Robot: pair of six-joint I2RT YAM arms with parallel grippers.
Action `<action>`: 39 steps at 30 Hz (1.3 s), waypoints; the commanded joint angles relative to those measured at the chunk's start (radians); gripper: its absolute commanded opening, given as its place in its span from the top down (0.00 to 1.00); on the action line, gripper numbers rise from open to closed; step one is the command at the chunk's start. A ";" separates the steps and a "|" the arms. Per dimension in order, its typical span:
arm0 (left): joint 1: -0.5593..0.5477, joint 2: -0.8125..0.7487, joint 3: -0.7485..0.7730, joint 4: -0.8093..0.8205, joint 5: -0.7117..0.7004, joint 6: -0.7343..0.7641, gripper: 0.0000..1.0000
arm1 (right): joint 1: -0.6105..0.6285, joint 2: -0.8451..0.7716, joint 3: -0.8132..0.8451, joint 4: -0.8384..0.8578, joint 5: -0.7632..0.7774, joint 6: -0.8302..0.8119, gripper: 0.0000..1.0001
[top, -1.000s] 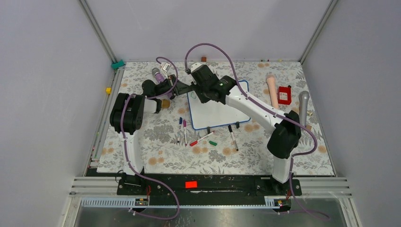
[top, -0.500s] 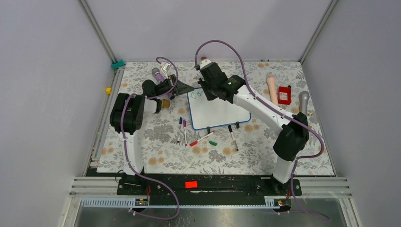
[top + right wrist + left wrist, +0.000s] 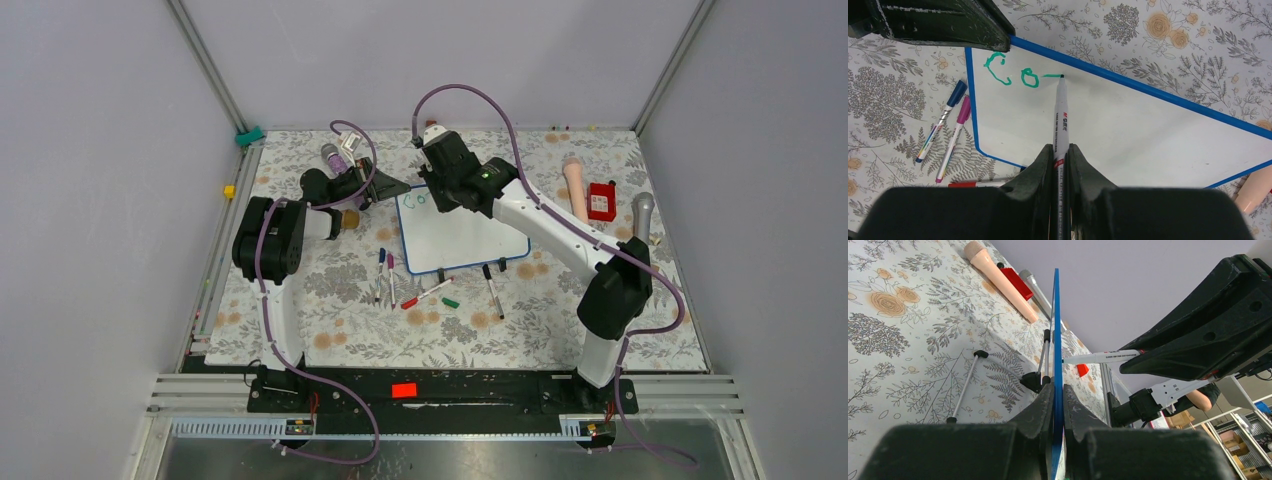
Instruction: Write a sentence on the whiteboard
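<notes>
The whiteboard stands tilted over the floral table, white with a thin blue frame. My left gripper is shut on its far left corner; in the left wrist view the blue edge runs between the jaws. My right gripper is shut on a white marker whose tip touches the board. The sentence is green: "Co" and a short stroke, near the top left corner, also seen in the top view. The right gripper is over the board's far edge.
Loose markers and caps lie in front of the board, with a black marker. A blue and a pink marker lie left of it. A beige cylinder, red box and grey microphone lie at right.
One second ago the right gripper covered the board's top left; it has moved right and away, uncovering green letters. No change in the last half second. The left arm has held still.
</notes>
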 commanded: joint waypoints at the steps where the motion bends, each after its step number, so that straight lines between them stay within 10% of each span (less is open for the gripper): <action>1: -0.032 -0.025 -0.012 0.047 0.108 0.010 1.00 | -0.008 -0.005 0.010 -0.014 -0.013 0.019 1.00; 39: -0.032 -0.027 -0.012 0.047 0.107 0.011 1.00 | -0.046 0.042 0.100 -0.074 0.038 0.035 1.00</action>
